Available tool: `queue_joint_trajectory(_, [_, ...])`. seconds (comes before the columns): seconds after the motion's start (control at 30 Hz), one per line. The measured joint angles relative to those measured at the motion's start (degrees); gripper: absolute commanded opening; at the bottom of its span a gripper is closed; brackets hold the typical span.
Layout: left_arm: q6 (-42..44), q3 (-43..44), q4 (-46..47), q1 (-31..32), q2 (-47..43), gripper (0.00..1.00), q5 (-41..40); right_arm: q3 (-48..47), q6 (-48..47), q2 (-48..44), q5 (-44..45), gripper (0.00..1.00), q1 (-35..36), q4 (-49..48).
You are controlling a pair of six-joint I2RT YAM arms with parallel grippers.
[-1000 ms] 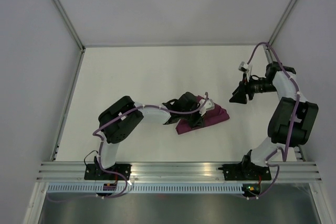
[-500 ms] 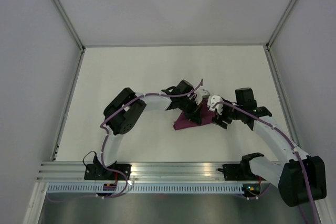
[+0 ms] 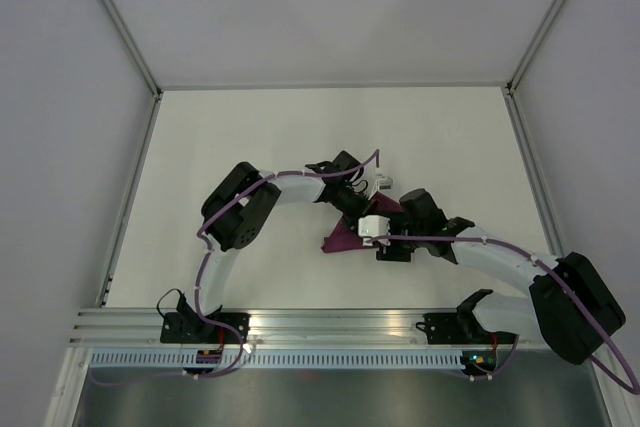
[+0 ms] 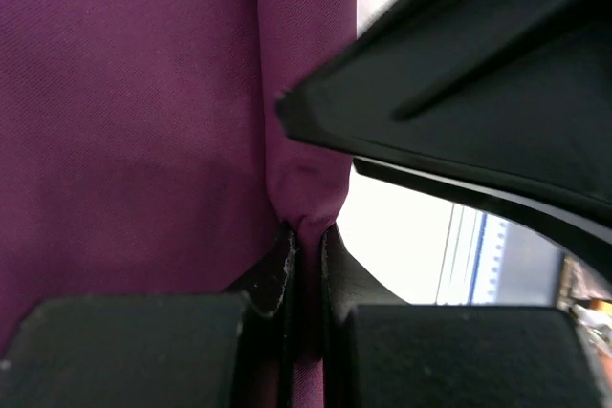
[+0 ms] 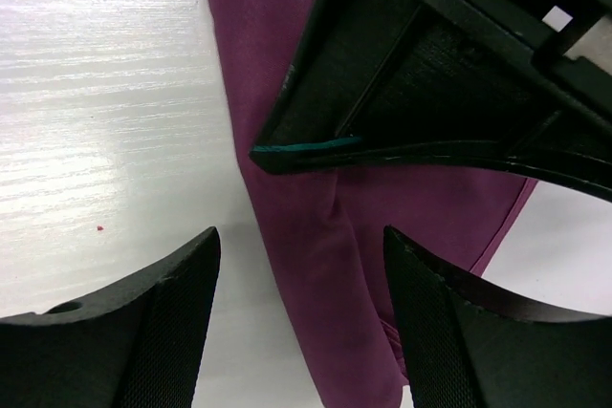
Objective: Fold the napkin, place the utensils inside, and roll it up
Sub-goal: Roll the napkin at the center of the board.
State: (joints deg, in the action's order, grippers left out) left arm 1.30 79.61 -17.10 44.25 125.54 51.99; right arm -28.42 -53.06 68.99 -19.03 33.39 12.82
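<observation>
White tabletop [image 3: 250,137] holds your bunched napkin [image 4: 143,93] mid-table; your left gripper [image 4: 304,236] pinches its fold, your right gripper [image 5: 301,255] hangs spread over it.

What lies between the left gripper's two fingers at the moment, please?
A pinched fold of the napkin; the left wrist view shows the left gripper shut on it.

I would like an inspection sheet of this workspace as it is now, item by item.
Surface: white table, faint wood grain.
Job's things: plum napkin bunched at centre; utensils not seen.
Clutter: nothing seen.
Grippers: left gripper shut on a napkin fold; right gripper open above the napkin.
Cables: purple cables run along both arms.
Surroundings: white walls; aluminium rail at near edge.
</observation>
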Motion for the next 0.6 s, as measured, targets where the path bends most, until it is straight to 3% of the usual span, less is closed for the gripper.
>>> queue_joint_trajectory(0.37, [-0.02, 0.94, -5.66, -0.17, 1.46, 0.1, 4.24, 0.0, 1.09, 2.99, 1.53, 0.7, 3.3, -3.39])
queue_joint_trajectory(0.6, [0.0, 1.46, -7.45, -0.33, 2.1, 0.11, 5.22, -1.79, 1.42, 5.01, 0.59, 0.63, 4.13, -1.64])
